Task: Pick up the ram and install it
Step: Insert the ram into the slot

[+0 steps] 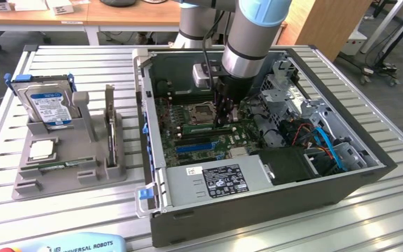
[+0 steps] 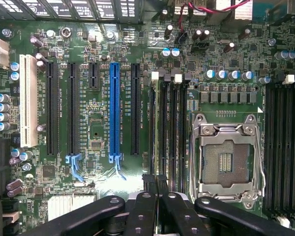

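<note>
- Gripper (image 2: 156, 181) is down inside the open computer case (image 1: 257, 215), over the motherboard (image 2: 96, 128), just beside the processor socket (image 2: 228, 157) on the side facing the blue expansion slot (image 2: 114, 113).
- The jaws are nearly closed, with only a sliver between the tips. They appear to pinch the top edge of the ram (image 2: 160, 128).
- The ram is seen edge-on as a thin pale-green line running along the bank of memory slots (image 2: 174, 128) next to the socket. I cannot tell whether it hovers over a slot, rests in its mouth or is part-seated.
- Risk: skew. If the stick is not parallel to the slot, or its notch misses the key, downward force jams it and loads the board. This would come from a small yaw error at the wrist.
- Risk: latches. The white tabs (image 2: 155, 75) sit at both ends of the slots. If a tab for this slot is not swung out, that end stays proud.
- Risk: slip. The pinch is narrow on a thin, smooth edge, so a hard push could slide the fingers down the stick instead of seating it.
- Risk: uneven seating. If the grip is off-centre, one end goes home and the other rides high.
- Risk: collision. The finger bodies (image 2: 88, 211) are broad and close to the socket frame and neighbouring slots, so sideways drift could strike them.
</note>
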Controlling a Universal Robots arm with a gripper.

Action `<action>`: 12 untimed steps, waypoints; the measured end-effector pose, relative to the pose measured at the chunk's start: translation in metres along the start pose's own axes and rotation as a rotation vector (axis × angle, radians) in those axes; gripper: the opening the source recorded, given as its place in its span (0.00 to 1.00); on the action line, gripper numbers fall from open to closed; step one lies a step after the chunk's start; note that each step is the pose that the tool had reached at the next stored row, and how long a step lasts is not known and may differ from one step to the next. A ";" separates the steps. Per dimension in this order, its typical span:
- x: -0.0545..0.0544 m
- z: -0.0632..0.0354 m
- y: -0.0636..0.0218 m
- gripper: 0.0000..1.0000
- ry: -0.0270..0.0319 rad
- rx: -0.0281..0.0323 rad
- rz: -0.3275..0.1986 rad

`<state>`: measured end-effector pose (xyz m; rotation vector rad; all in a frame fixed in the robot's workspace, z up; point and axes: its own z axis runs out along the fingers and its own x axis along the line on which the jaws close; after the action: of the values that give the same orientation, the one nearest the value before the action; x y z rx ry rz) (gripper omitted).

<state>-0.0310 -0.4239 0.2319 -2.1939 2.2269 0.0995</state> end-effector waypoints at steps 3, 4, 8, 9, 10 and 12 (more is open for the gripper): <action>0.000 0.0000 0.0000 0.12 0.0003 -0.0001 0.000; 0.000 0.0000 0.0000 0.12 0.0003 -0.0001 0.000; 0.000 0.0007 0.0000 0.12 0.0003 -0.0001 0.000; 0.000 0.0007 0.0000 0.12 0.0003 -0.0002 0.000; 0.000 0.0007 0.0000 0.12 0.0004 -0.0002 0.000; 0.000 0.0010 0.0000 0.12 0.0002 -0.0001 0.000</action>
<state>-0.0310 -0.4238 0.2309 -2.1941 2.2271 0.0994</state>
